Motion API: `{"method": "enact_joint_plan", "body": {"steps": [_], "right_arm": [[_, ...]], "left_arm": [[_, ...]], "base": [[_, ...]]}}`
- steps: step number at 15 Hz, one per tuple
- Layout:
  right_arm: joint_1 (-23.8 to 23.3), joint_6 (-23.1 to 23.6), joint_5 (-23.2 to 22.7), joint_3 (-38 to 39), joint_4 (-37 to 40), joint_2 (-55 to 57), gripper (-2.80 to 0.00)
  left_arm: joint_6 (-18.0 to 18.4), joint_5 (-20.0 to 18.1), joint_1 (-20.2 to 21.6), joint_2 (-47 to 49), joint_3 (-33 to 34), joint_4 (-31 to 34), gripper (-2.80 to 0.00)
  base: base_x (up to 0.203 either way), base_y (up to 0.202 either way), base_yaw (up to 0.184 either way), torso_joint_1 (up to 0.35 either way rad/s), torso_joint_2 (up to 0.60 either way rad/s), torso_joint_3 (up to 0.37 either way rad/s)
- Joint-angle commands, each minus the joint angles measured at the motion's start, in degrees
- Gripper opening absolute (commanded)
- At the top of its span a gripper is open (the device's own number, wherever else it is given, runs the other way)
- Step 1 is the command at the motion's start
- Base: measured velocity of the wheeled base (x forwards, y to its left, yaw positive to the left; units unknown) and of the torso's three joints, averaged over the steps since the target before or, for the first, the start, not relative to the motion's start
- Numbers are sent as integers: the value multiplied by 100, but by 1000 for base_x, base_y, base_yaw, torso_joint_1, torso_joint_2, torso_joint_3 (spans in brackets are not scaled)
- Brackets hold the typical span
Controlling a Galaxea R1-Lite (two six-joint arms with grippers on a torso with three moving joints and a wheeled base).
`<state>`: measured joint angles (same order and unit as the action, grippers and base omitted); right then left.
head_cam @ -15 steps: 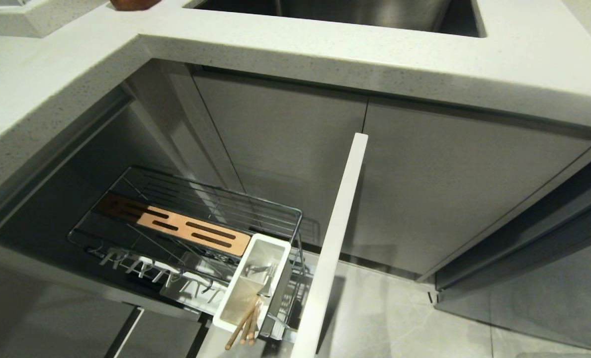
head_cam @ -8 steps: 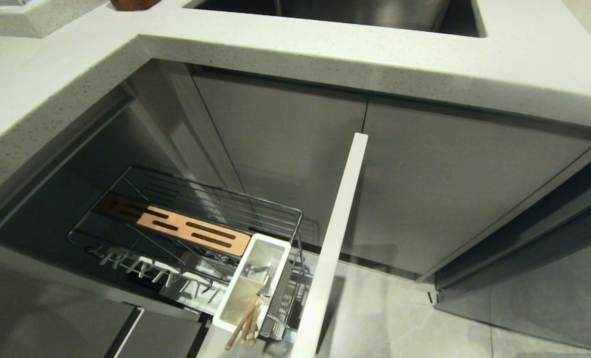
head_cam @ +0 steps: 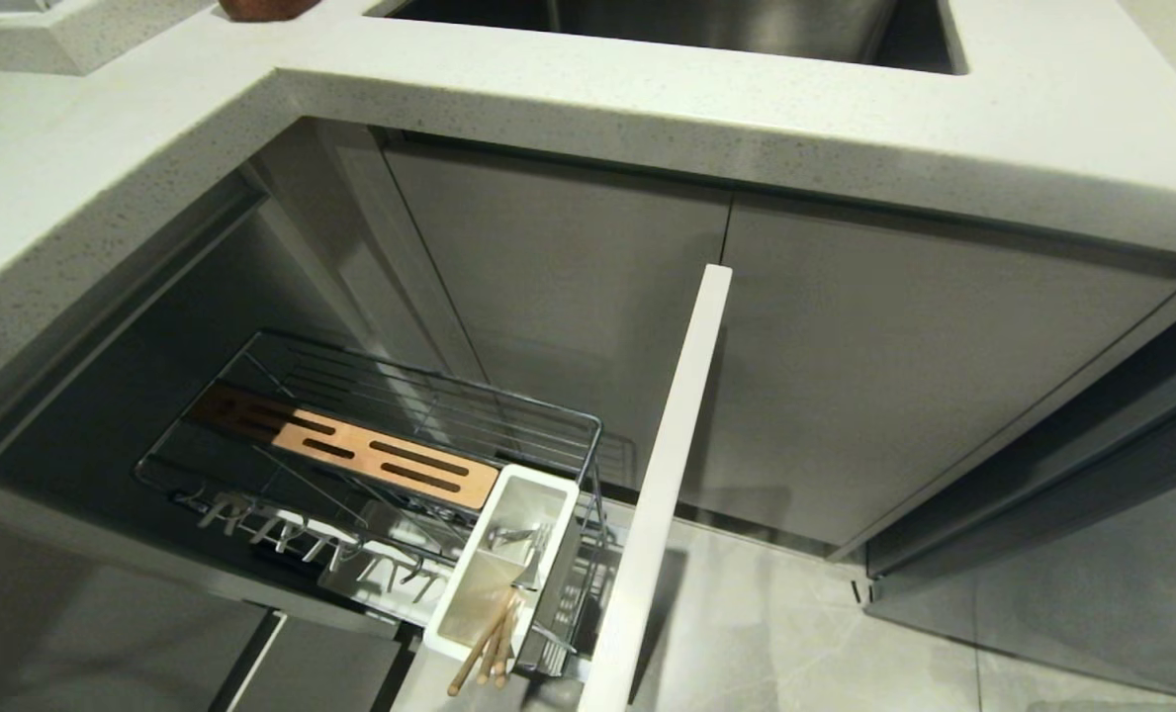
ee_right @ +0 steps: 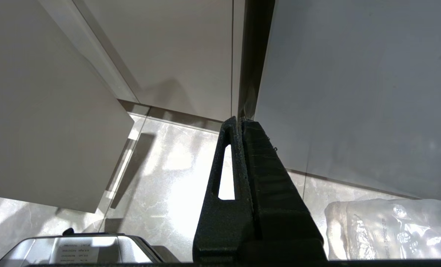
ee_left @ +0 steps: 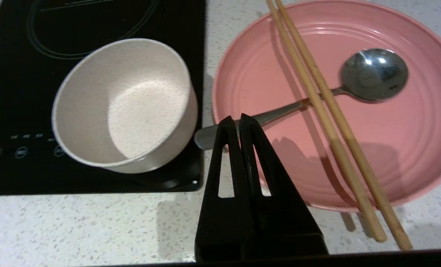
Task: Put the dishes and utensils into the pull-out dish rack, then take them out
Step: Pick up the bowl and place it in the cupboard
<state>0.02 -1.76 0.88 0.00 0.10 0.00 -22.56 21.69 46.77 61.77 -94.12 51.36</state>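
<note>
Left gripper (ee_left: 239, 120) is seen over the countertop (ee_left: 75, 230), fingers pressed together, nothing between them; tips hang just above the spoon (ee_left: 372, 74) handle where it overhangs the plate (ee_left: 250, 74) rim. Whether contact is made cannot be told.

Positions noted: bowl (ee_left: 131, 107) upright, sitting on the black cooktop (ee_left: 94, 22) at its edge, just beside the plate. Plate flat on the countertop. Spoon lies in the plate, handle end projecting over the rim twd the bowl. Chopsticks (ee_left: 328, 118) lie across the plate as a pair, over the spoon handle, both ends past the rim.

Rack (head_cam: 370, 435) is pulled out below the counter w/ cabinet front (head_cam: 667, 475) extended; no dishes in it. Caddy (head_cam: 508, 554) already holds wooden sticks (head_cam: 484, 648) & some metal pieces, not identifiable.

Right gripper (ee_right: 239, 122) parked low by the cabinets, fingers closed, empty.

Handling est. (judged, not tested):
- Bowl: light, rigid, matte; rim pinch over one wall should hold.
- Plate: wide, shallow, rim nearly flush w/ counter, hard to get a finger under; contents to be cleared first.
- Spoon: smooth metal, thin, likely slippery; overhanging handle is the accessible spot.
- Chopsticks: light, stiff, prone to rolling/splitting; best pinched together nr an overhanging end.

Fingers must be opened before any pick.
</note>
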Motion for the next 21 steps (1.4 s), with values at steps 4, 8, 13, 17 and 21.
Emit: {"method": "enact_joint_plan", "body": {"steps": [4,8,13,17,21], "right_arm": [[6,0,0,18,-1,0,-280],[1,-7,0,17,-1,0,-280],[-1,-3,0,16,-1,3,-280],[-2,0,0,9,-1,0,-280],[1,0,0,13,-1,5,-280]], "left_arm": [[-52,-75,589,171,30,32,-280],[-47,-713,1302,547,8,14,-280],[-24,-912,1642,766,-81,-56,-280],[-30,-912,1768,766,-88,-65,0],[-55,-1089,1930,873,-13,-135,0]], "base": [[0,0,0,0,0,0],[0,0,0,0,0,0],[0,0,0,0,0,0],[0,0,0,0,0,0],[0,0,0,0,0,0]]}}
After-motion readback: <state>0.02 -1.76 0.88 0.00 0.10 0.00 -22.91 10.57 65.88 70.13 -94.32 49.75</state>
